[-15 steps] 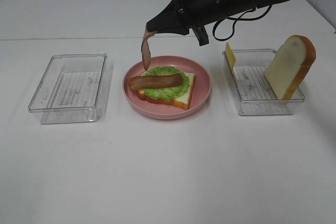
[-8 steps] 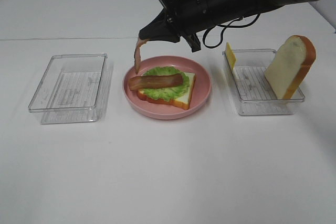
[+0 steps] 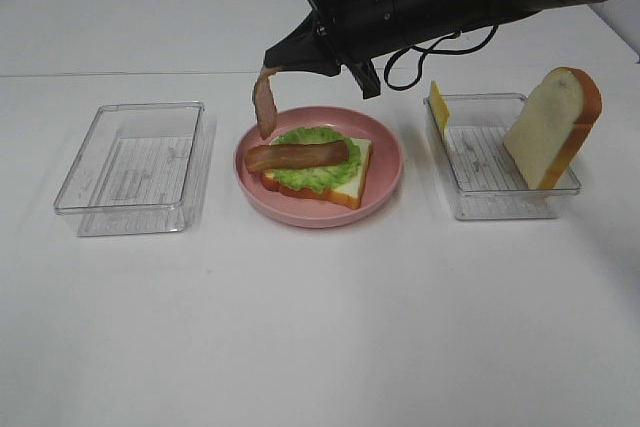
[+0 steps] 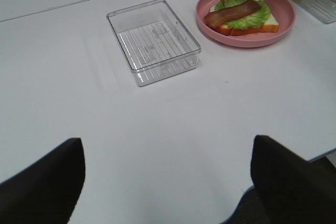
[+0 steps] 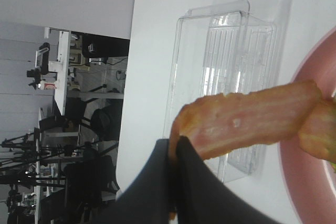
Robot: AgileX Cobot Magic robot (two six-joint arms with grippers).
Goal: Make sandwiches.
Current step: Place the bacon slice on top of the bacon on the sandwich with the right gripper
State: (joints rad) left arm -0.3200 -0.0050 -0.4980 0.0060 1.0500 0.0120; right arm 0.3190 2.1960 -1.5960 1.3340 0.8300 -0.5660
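A pink plate holds the open sandwich: a white bread slice, green lettuce and one bacon strip lying across it. My right gripper reaches in from the right and is shut on the top end of a second bacon strip, which hangs over the plate's back left rim. The right wrist view shows the fingertips pinching that strip. My left gripper stands open above bare table, well short of the plate, with nothing between its fingers.
An empty clear tray sits left of the plate. At the right, another clear tray holds an upright bread slice and a yellow cheese slice leaning on its left wall.
My right gripper has carried the hanging bacon strip a little to the left, from above the plate's back toward its left rim. The left gripper has not visibly changed.
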